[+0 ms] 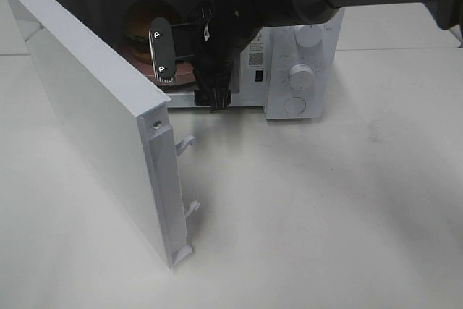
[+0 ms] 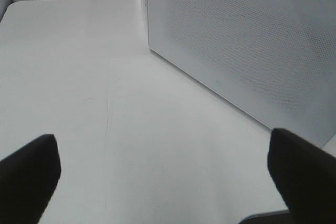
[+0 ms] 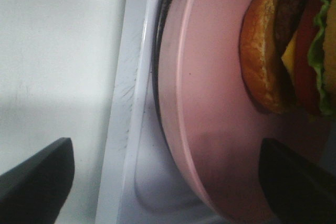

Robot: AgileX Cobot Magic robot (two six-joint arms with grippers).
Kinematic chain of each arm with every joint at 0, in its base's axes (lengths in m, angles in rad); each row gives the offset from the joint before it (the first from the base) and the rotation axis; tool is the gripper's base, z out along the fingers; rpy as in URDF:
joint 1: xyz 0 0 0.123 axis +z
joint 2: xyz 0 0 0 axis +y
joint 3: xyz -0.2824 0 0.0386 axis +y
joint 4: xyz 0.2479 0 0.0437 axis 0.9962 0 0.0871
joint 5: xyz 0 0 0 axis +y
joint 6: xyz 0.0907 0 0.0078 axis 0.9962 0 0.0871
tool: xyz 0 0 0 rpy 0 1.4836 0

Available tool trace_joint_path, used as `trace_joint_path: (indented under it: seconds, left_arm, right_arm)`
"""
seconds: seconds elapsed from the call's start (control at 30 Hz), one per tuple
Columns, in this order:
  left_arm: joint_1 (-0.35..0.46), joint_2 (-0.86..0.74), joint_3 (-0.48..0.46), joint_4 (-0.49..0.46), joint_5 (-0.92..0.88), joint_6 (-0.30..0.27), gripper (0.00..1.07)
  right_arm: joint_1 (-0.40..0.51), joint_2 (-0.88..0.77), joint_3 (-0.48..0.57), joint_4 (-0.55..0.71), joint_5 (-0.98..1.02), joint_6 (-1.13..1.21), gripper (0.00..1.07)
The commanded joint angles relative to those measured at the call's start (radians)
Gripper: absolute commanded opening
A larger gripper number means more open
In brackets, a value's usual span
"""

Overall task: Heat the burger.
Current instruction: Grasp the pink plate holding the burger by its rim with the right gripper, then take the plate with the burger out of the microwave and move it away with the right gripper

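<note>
The burger (image 1: 140, 24) sits on a round pink plate (image 1: 184, 74) inside the open microwave (image 1: 300, 70). In the right wrist view the burger (image 3: 283, 40) lies toward the back of the plate (image 3: 210, 103), whose rim is near the microwave's front sill. My right gripper (image 1: 188, 74) is at the oven's opening, just in front of the plate, and its jaws stand wide open with nothing held (image 3: 165, 148). My left gripper (image 2: 163, 140) is open and empty, well above the table beside the outer face of the microwave door (image 2: 252, 40); it is out of the high view.
The microwave door (image 1: 94, 106) swings far out to the left front, with two latch hooks (image 1: 187, 141) on its edge. Knobs (image 1: 301, 74) are on the panel at the right. White table (image 1: 325, 208) spreads in front.
</note>
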State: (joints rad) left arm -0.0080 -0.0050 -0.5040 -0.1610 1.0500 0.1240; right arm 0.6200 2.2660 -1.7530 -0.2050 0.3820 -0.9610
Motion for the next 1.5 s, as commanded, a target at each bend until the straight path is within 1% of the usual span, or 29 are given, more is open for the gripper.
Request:
trace_joint_path:
  seconds: [0.03,0.17,0.23,0.43,0.47,0.5,0.53,0.57,0.6,0.63,0.67,0.7,0.73,0.77,0.8,0.83,0.87,0.9,0.93,0.97,1.0,1.3,1.43,1.5]
  left_arm:
    - [0.003,-0.020,0.003,-0.005,-0.011,0.000,1.00]
    - [0.003,-0.020,0.003,-0.005,-0.011,0.000,1.00]
    - [0.003,-0.020,0.003,-0.005,-0.011,0.000,1.00]
    - [0.003,-0.020,0.003,-0.005,-0.011,0.000,1.00]
    - [0.003,-0.020,0.003,-0.005,-0.011,0.000,1.00]
    - [0.003,-0.020,0.003,-0.005,-0.011,0.000,1.00]
    - [0.003,-0.020,0.003,-0.005,-0.011,0.000,1.00]
    - [0.003,-0.020,0.003,-0.005,-0.011,0.000,1.00]
    - [0.003,-0.020,0.003,-0.005,-0.011,0.000,1.00]
    - [0.003,-0.020,0.003,-0.005,-0.011,0.000,1.00]
    - [0.003,-0.020,0.003,-0.005,-0.011,0.000,1.00]
    - [0.003,-0.020,0.003,-0.005,-0.011,0.000,1.00]
    - [0.003,-0.020,0.003,-0.005,-0.011,0.000,1.00]
    - [0.003,-0.020,0.003,-0.005,-0.011,0.000,1.00]
    - [0.003,-0.020,0.003,-0.005,-0.011,0.000,1.00]
    - [0.003,-0.020,0.003,-0.005,-0.011,0.000,1.00]
    - [0.003,-0.020,0.003,-0.005,-0.011,0.000,1.00]
    - [0.003,-0.020,0.003,-0.005,-0.011,0.000,1.00]
    - [0.003,-0.020,0.003,-0.005,-0.011,0.000,1.00]
    - [0.003,-0.020,0.003,-0.005,-0.011,0.000,1.00]
    - [0.003,-0.020,0.003,-0.005,-0.011,0.000,1.00]
    - [0.003,-0.020,0.003,-0.005,-0.011,0.000,1.00]
    - [0.003,-0.020,0.003,-0.005,-0.011,0.000,1.00]
    - [0.003,-0.020,0.003,-0.005,-0.011,0.000,1.00]
  right_arm:
    - [0.003,0.030,-0.048,-0.002,0.025,0.004,0.89]
    - [0.003,0.055,-0.089,-0.002,0.034,0.004,0.89]
    - [0.003,0.087,-0.134,0.002,0.050,0.003,0.88]
    - [0.004,0.117,-0.172,0.006,0.054,0.002,0.87]
    - [0.004,0.129,-0.181,0.006,0.054,0.002,0.86]
    - [0.004,0.140,-0.185,0.006,0.054,0.000,0.82]
    - [0.004,0.140,-0.185,0.006,0.054,0.000,0.82]
    - [0.004,0.147,-0.185,0.006,0.055,-0.009,0.75]
    - [0.004,0.147,-0.185,0.006,0.055,-0.009,0.75]
    - [0.004,0.148,-0.185,0.006,0.055,-0.011,0.70]
    - [0.004,0.150,-0.185,0.006,0.051,-0.011,0.60]
    - [0.004,0.150,-0.185,0.006,0.051,-0.011,0.60]
    - [0.004,0.150,-0.185,0.006,0.048,-0.011,0.53]
    - [0.004,0.150,-0.185,0.006,0.048,-0.011,0.53]
    - [0.004,0.150,-0.185,0.006,0.048,-0.011,0.39]
    - [0.004,0.150,-0.185,0.006,0.049,-0.011,0.23]
    - [0.004,0.150,-0.185,0.006,0.049,-0.011,0.23]
    - [0.004,0.149,-0.185,0.007,0.054,-0.011,0.15]
    - [0.004,0.149,-0.185,0.007,0.054,-0.011,0.15]
    - [0.004,0.147,-0.185,0.018,0.059,-0.011,0.03]
    - [0.004,0.142,-0.185,0.028,0.060,-0.013,0.00]
    - [0.013,0.120,-0.185,0.049,0.112,-0.047,0.00]
    - [0.025,0.107,-0.185,0.095,0.179,-0.136,0.00]
    - [0.025,0.099,-0.185,0.099,0.208,-0.175,0.00]
